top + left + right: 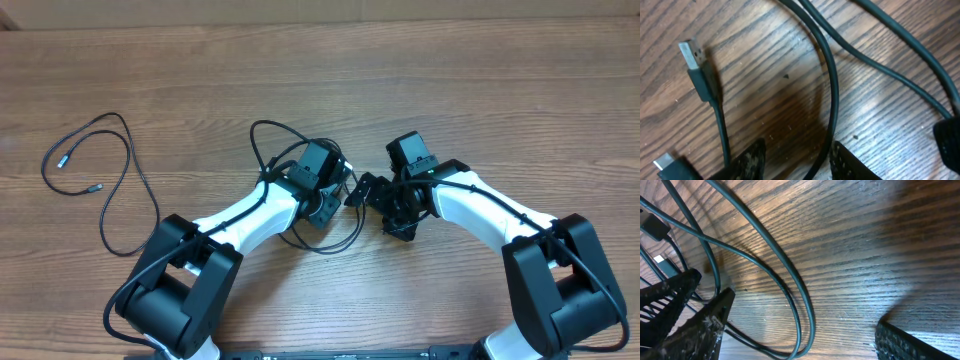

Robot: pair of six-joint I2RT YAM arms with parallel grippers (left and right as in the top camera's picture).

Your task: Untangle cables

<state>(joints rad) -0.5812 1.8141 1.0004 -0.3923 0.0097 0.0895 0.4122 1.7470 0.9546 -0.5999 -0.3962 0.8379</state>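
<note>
Two robot arms meet over a tangle of black cables (801, 295) on a wooden table (450, 80), their grippers nearly nose to nose in the overhead view

The left gripper (797, 165) stands partly spread, pinching nothing. One black cord (832, 85) curves through the gap between its fingers (752, 160), running close to one of them. Ahead of that gripper and off to one side, a silver-tipped USB plug (692, 52) lies flat on the wood, and a second plug end (665, 164) shows just beside the near finger. Two more strands cross farther ahead of the fingertips.

The right gripper (800, 330) is spread as wide as it goes and holds nothing. Two loops of cable sweep across the open space between its fingers (685, 305), resting on the table; whether they touch either finger cannot be told.

From above, loose loops spill out around the left gripper on both its near and far sides. One separate cord (140, 175) with two small plug ends lies by itself – well apart from the left gripper, on the side away from the right one
</note>
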